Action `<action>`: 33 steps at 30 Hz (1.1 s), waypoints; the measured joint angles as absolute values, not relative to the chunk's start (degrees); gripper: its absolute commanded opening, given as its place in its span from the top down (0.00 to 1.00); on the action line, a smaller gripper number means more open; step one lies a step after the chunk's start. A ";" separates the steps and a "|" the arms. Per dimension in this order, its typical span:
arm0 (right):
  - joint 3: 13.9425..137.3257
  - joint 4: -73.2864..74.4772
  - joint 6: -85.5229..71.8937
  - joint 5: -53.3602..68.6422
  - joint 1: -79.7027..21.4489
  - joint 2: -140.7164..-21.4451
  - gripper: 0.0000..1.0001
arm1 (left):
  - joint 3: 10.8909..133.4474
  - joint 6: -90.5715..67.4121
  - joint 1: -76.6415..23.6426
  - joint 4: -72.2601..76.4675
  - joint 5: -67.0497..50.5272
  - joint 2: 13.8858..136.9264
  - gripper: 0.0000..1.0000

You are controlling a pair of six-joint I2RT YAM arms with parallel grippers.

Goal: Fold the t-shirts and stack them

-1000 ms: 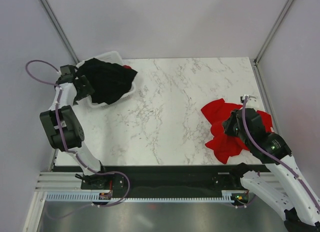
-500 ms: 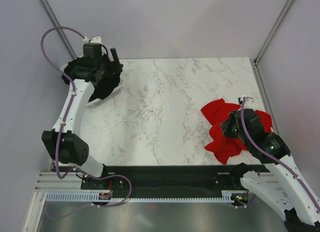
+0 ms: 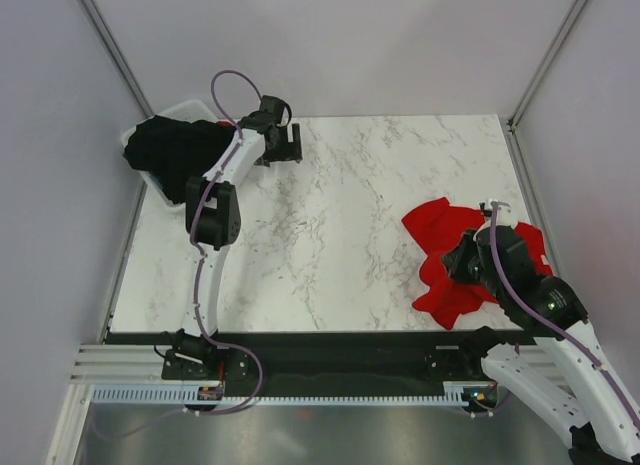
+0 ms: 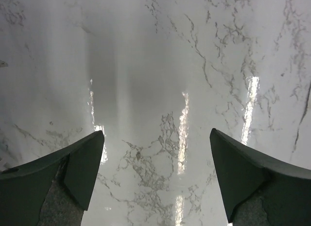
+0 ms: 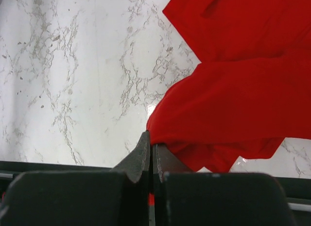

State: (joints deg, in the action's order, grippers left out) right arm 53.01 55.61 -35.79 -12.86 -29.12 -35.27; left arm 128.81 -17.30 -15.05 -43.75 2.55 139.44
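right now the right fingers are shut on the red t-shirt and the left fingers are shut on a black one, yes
No: the left fingers are open over the bare table, holding nothing, as the left wrist view shows. The right fingers are shut on the red t-shirt.

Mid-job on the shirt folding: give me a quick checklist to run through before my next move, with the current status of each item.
1. Grip: right pincer shut on the red t-shirt edge: ok.
2. Free arm: left pincer open, holding nothing, above bare table: ok.
3. Layout: red t-shirt spread flat for folding: not ok, it lies crumpled.
4. Supply: black t-shirts out of the white tub: not ok, heaped in it.
5. Fabric layers caught in the right pincer: cannot tell.
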 measured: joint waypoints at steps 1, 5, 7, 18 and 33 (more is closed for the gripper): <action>53.01 55.94 -35.81 -12.47 -29.15 -35.44 1.00 | 130.21 -17.30 -15.14 -44.51 3.05 140.64 0.03; 53.01 57.14 -35.79 -11.55 -29.15 -35.86 1.00 | 129.69 -17.69 -14.35 -46.24 5.41 140.29 0.04; 53.01 57.45 -35.79 -11.27 -29.15 -35.86 1.00 | 123.87 -18.48 -13.32 -45.54 5.63 136.99 0.05; 60.03 57.45 -34.00 -7.14 -29.15 -49.25 1.00 | 78.85 -21.78 1.50 -39.57 2.44 100.84 0.04; 62.61 73.30 -43.94 -20.05 -29.12 -30.26 0.87 | 76.42 -26.04 -33.36 -29.26 -0.03 99.94 0.06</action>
